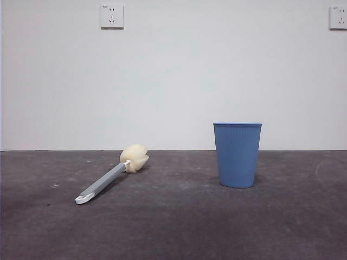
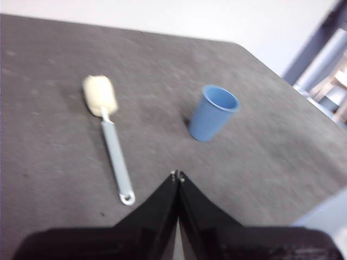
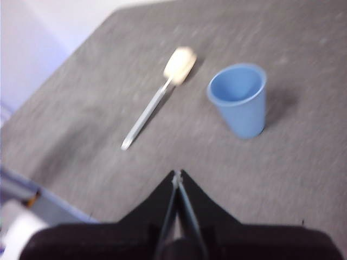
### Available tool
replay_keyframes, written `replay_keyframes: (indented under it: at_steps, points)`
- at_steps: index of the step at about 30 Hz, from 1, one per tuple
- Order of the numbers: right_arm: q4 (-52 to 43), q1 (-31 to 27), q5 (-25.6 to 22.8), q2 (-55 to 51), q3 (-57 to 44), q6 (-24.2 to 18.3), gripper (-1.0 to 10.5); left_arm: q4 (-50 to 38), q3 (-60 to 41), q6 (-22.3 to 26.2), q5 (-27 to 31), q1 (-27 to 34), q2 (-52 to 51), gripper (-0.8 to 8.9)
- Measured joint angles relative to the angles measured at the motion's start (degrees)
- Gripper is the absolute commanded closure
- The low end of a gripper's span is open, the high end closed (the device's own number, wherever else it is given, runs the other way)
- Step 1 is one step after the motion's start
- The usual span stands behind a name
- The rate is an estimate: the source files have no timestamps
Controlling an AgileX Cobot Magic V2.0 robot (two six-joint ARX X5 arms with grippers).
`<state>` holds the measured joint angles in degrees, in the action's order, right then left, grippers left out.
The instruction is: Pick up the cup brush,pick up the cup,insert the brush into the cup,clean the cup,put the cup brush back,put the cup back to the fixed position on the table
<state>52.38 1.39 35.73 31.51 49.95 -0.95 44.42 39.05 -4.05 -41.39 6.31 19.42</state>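
Grey tabletop carries both task things untouched: the brush lies flat and the cup stands upright, well apart from it, mouth up. Judging by this, the task is at its first step, picking up the brush, with nothing yet grasped. The left gripper hangs above the table with jaws pressed together; the brush's white handle tip lies near, ahead and to one side, the cup farther ahead. The right gripper is likewise closed and empty, with the cup ahead of it. Next, one gripper would probably need to spread its jaws and descend over the grey handle.
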Motion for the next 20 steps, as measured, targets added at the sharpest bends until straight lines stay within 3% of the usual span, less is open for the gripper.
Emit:
replay_keyframes:
  at_steps: [8, 16, 17, 20]
  points:
    - [12.09, 3.34, 0.11, 2.40, 4.02, -6.56, 9.6, 13.88, 5.33, 6.64, -3.82, -0.20, 1.46, 8.21]
    - [13.92, 3.54, 0.11, 2.49, 4.02, -8.50, 9.2, 18.84, 5.35, 9.03, -3.80, -1.36, 1.46, 7.92]
    - [13.86, 3.54, 0.09, 2.49, 4.02, -8.55, 8.6, 18.84, 5.35, 9.03, -3.78, -1.36, 1.46, 7.26]
    - [13.79, 3.54, 0.11, 2.54, 4.02, -8.55, 5.8, 18.84, 5.35, 9.05, -3.76, -1.36, 1.49, 3.88]
